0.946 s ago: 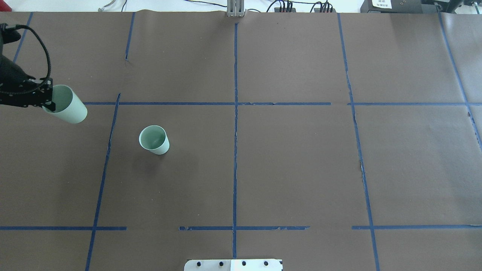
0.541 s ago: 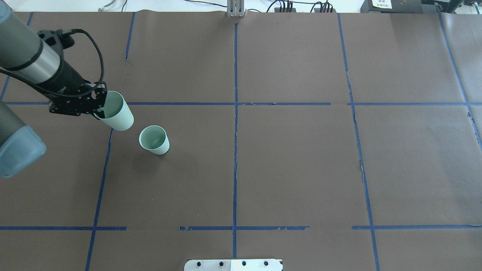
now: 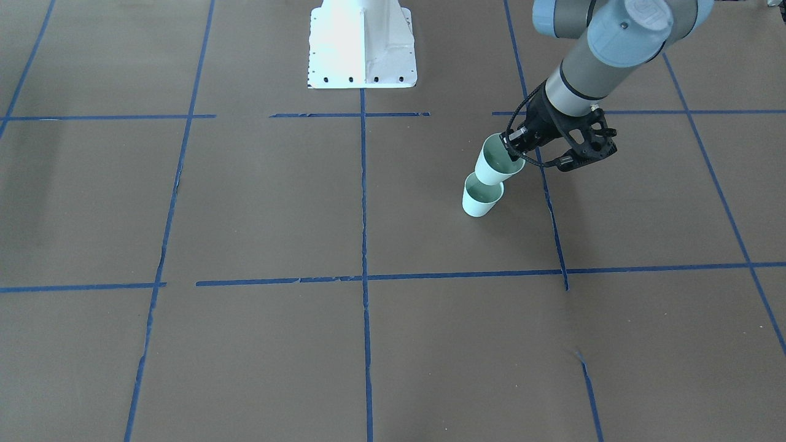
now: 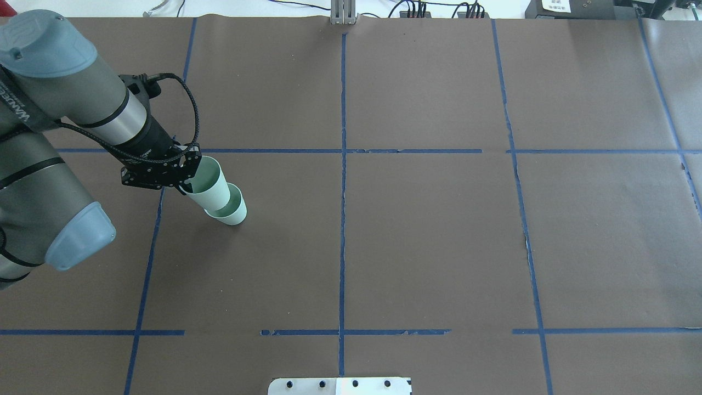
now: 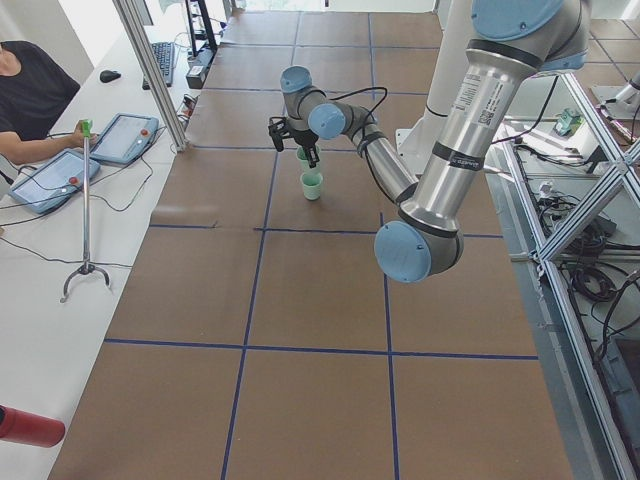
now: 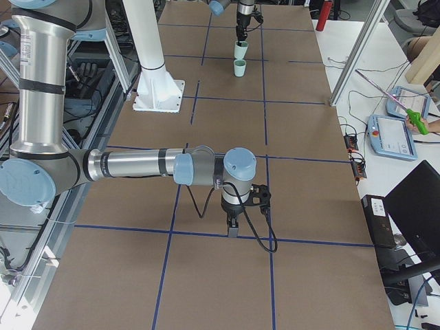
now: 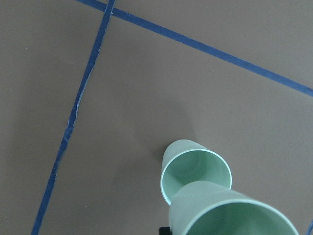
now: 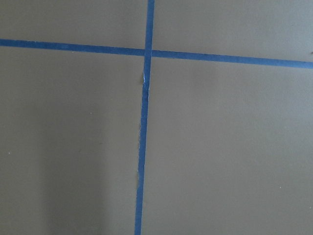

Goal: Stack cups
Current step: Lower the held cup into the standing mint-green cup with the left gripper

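Note:
One pale mint-green cup stands upright on the brown table, left of centre. My left gripper is shut on the rim of the second cup and holds it tilted just above the standing one, its base over that cup's mouth. Both show in the front view, held cup over standing cup, with the gripper on the rim. The left wrist view shows the standing cup below the held cup. My right gripper shows only in the exterior right view, low over the table; I cannot tell whether it is open or closed.
The table is covered in brown paper with a grid of blue tape lines. The robot's white base plate stands at the near middle edge. Operators with tablets sit at a side table beyond the table's far side.
My left arm has carried the held cup from the table's left edge rightward and toward the standing cup, until it hangs over that cup's mouth. The standing cup has not moved.

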`<state>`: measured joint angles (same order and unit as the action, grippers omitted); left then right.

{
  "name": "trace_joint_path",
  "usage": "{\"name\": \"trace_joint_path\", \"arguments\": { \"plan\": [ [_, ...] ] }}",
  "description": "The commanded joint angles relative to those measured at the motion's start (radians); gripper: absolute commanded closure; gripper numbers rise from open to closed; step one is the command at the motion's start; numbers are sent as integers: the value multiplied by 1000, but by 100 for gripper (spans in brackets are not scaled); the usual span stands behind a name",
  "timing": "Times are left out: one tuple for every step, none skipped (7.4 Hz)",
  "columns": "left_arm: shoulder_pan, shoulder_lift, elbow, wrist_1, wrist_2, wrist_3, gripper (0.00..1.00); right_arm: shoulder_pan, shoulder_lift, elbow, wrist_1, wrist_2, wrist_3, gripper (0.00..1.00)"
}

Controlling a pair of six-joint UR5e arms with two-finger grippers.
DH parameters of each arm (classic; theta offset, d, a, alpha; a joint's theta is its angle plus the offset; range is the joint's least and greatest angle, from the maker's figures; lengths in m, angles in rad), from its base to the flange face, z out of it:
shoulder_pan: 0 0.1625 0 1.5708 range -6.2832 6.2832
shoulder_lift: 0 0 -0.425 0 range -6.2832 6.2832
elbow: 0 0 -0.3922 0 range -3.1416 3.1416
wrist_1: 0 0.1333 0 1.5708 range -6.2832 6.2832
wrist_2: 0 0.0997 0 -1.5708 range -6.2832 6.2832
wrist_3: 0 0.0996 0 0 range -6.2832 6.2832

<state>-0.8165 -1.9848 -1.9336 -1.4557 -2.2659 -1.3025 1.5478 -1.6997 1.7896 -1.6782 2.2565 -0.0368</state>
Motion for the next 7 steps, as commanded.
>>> {"name": "trace_joint_path", "arguments": {
  "plan": [
    [5, -2, 36, -38, 0, 0, 100, 0, 0, -1, -1, 0, 0, 0],
    [7, -2, 63, -70, 2, 0, 100, 0, 0, -1, -1, 0, 0, 0],
    [7, 0, 70, -77, 2, 0, 100, 0, 0, 1, -1, 0, 0, 0],
    [7, 0, 70, -77, 2, 0, 100, 0, 0, -1, -1, 0, 0, 0],
    [7, 0, 73, -77, 0, 2, 100, 0, 0, -1, -1, 0, 0, 0],
    [7, 0, 71, -78, 0, 6, 96, 0, 0, -1, 0, 0, 0, 0],
    [7, 1, 71, -100, 3, 5, 1, 0, 0, -1, -1, 0, 0, 0]
  ]
}}
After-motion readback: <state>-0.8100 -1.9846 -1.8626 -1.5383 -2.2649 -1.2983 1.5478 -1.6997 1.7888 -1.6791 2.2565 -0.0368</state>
